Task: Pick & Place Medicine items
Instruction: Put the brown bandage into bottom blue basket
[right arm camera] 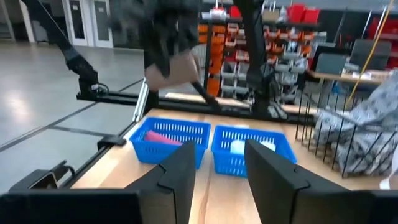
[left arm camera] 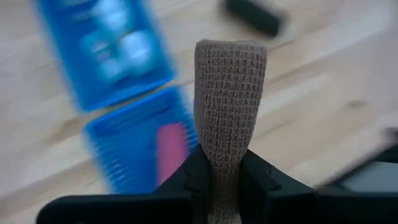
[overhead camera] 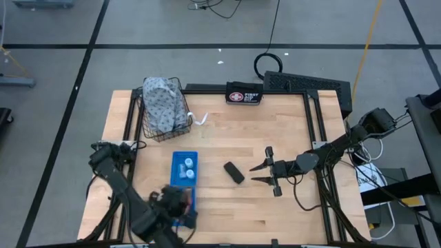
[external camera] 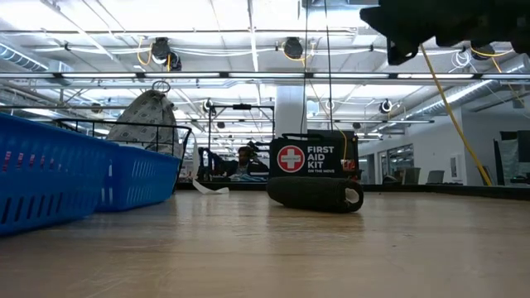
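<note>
— What sat nearest the front edge of the desk [overhead camera: 289, 213]?

— The left pincer [left arm camera: 225, 180], raised at the front left, pinched shut on the brown oblong [left arm camera: 229, 118] — a short roll of woven wrap, standing up from between the fingers [left arm camera: 193, 180]. It hung over the nearer blue basket [left arm camera: 134, 149], where the pink tube [left arm camera: 169, 152] lay.

— And the white bottles?

— In the second blue basket [overhead camera: 184, 167], just beyond the first; the high view showed them as pale round tops [overhead camera: 186, 169] (too small to count with confidence).

— Where was the black oblong?

— Flat on the wood near the middle of the desk [overhead camera: 234, 172], lying at a slant, apart from both baskets.

— The right arm?

— Its pincer [overhead camera: 264, 173] was just to the right of that black oblong, fingers spread and holding nothing, pointing toward it without touching.

— Farther back?

— A wire basket [overhead camera: 165, 118] with a patterned grey cloth [overhead camera: 164, 102] heaped in it stood at the back left, a scrap of something white [overhead camera: 200, 119] beside it. At the far edge, centre, stood the black first-aid pouch [overhead camera: 244, 96] with its red-and-white label.
</note>
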You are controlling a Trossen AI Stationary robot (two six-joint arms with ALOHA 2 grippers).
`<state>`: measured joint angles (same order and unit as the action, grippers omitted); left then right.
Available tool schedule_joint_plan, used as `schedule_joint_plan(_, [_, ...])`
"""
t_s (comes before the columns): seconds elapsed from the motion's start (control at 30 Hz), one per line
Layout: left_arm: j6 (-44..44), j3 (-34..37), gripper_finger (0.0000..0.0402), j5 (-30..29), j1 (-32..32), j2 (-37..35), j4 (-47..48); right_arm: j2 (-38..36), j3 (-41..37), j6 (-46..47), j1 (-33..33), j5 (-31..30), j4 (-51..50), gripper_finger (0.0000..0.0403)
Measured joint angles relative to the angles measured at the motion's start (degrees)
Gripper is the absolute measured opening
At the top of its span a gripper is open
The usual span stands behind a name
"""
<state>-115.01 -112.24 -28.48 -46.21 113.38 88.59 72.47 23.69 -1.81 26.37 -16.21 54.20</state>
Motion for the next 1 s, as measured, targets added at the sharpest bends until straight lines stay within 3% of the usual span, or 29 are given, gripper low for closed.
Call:
schedule_joint_plan(0.13, [-6.7,5.8,0.0044,6.2,-2.3,0.3,1.3,0.0,0.0,-2.5,0.0,0.0,3.8,0.0121])
schedule_joint_plan(0.33, [0.3,13.1,0.0044,14.4,-0.6,0.1,-7.8,0.0,0.0,-3.5,-0.2,0.0,5.2,0.0114])
schedule_joint_plan(0.6, [11.9,19.4,0.0044,17.5,3.3,0.1,-14.7,0.0,0.0,-2.2,-0.5,-0.1,5.5,0.011])
schedule_joint_plan(0.77, [15.9,23.3,0.0044,16.2,3.4,-3.6,-19.9,0.0,0.0,-2.1,-0.5,-0.1,5.5,0.011])
schedule_joint_plan(1.0, [9.5,36.4,0.0044,11.9,-0.1,-16.5,-23.2,0.0,0.0,-2.2,-0.5,0.0,5.5,0.0105])
